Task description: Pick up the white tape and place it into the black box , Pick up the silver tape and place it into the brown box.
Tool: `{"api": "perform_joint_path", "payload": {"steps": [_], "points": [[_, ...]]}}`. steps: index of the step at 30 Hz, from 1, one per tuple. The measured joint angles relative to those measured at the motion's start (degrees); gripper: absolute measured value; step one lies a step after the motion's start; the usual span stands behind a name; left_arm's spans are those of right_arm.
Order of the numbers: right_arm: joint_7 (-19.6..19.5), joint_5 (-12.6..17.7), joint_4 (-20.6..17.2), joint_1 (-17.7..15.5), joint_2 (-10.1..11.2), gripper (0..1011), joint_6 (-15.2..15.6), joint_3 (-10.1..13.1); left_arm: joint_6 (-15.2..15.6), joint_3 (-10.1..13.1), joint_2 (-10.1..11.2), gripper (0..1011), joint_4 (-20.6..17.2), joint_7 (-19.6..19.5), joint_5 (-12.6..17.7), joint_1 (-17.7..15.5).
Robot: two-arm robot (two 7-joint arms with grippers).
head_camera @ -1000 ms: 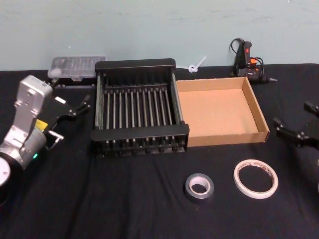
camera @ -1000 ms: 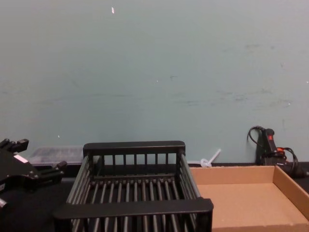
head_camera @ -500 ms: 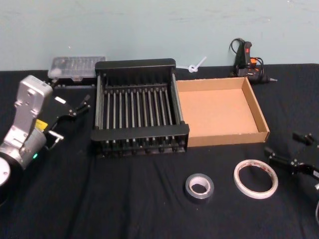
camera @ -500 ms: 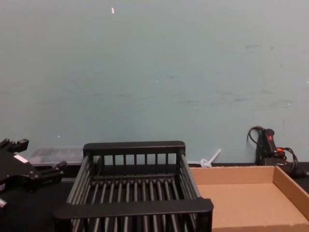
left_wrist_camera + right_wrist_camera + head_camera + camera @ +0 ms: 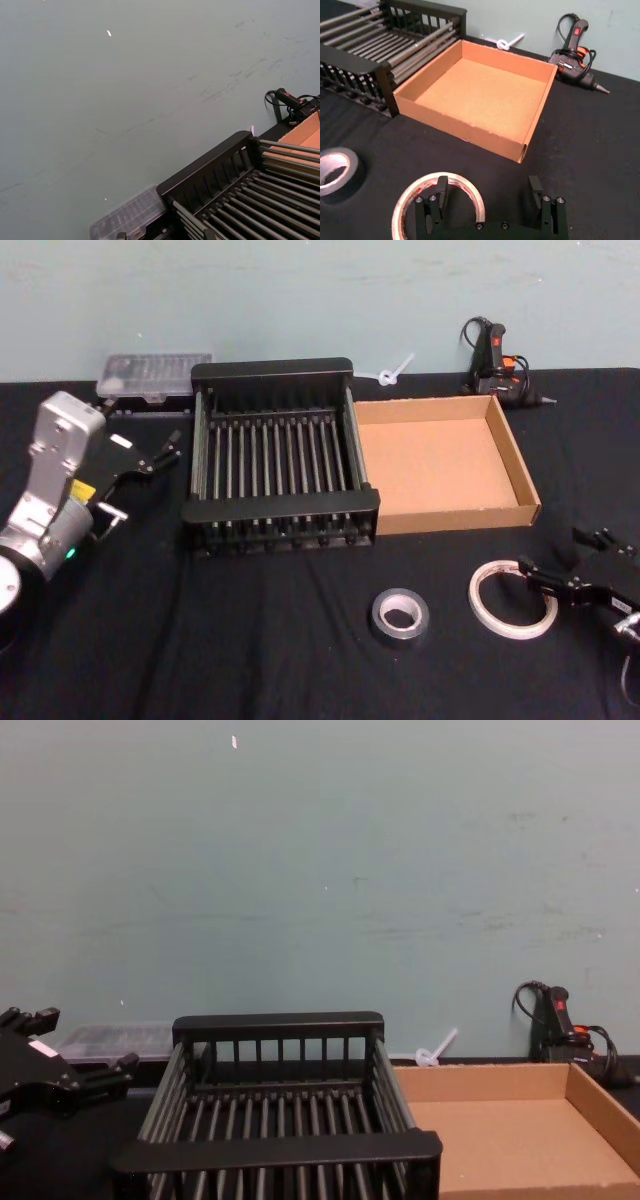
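Note:
The white tape [image 5: 508, 631] lies flat on the black cloth at the front right. My right gripper [image 5: 565, 558] is open and low at the roll's right edge. In the right wrist view one finger [image 5: 441, 192] sits over the white tape [image 5: 402, 207] ring, the other outside it. The silver tape [image 5: 400, 615] lies left of it, also seen as the silver tape [image 5: 332, 170]. The black box [image 5: 280, 502] and the brown box [image 5: 455, 512] stand side by side behind, both with nothing inside. My left gripper [image 5: 150, 455] hangs open left of the black box.
A glue gun [image 5: 495, 365] lies behind the brown box, near the wall. A clear plastic case [image 5: 155, 375] sits at the back left. A white plastic tie [image 5: 392, 372] lies behind the boxes. Black cloth covers the table [image 5: 250, 640].
My right gripper has come down and leftward from beside the brown box's front corner to the white tape's right edge. The left arm and both tapes have not moved.

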Motion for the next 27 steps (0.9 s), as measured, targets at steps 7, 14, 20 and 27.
{"api": "perform_joint_path", "payload": {"steps": [7, 14, 20, 27], "points": [[1.02, -1.38, 2.51, 1.70, -1.52, 1002, 1.18, -0.75, 0.00, 0.00, 0.00, 1001, 0.00, 0.00, 0.00, 0.00], [2.17, -2.54, 4.01, 2.66, -2.69, 1003, 1.74, -1.16, 0.00, 0.00, 0.00, 1001, 0.00, 0.00, 0.00, 0.00], [3.17, -3.43, 5.03, 3.34, -3.54, 1003, 2.41, -1.47, 0.00, 0.00, 0.01, 1001, 0.00, 0.00, 0.00, 0.00], [4.14, -4.33, 5.35, 3.50, -4.27, 1002, 3.04, -1.44, 0.00, 0.00, 0.00, 1001, 0.00, 0.00, 0.00, 0.00]]}}
